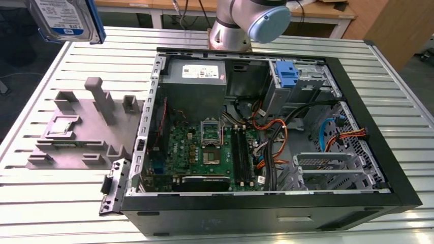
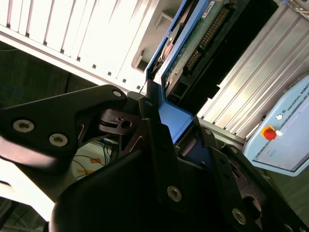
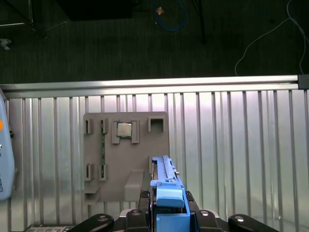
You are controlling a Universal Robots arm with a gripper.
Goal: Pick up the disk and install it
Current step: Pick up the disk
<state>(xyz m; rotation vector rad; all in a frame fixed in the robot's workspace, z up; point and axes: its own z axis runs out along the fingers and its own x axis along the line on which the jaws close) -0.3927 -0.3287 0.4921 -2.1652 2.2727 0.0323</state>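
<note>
The disk (image 1: pixel 64 18), a silver hard drive with a white-and-blue label in a blue carrier, hangs high above the table's far corner at the exterior view's left. In the first wrist view the disk (image 3: pixel 165 186) shows edge-on, standing up out of my gripper (image 3: pixel 166 215). The second wrist view shows my gripper (image 2: pixel 169 123) with its black fingers (image 2: pixel 152 125) closed on the blue carrier end of the disk (image 2: pixel 193 43), whose green circuit board faces the camera. My gripper is shut on the disk, which is held clear of the table.
An open black computer case (image 1: pixel 379 152) lies on the slatted metal table (image 1: pixel 61 213), with a grey drive bay and blue bracket (image 1: pixel 288 76) at its far side and a power supply (image 1: pixel 195 76) beside it. A grey fixture block (image 1: pixel 81 132) sits to its left, holding a chip (image 3: pixel 124 129).
</note>
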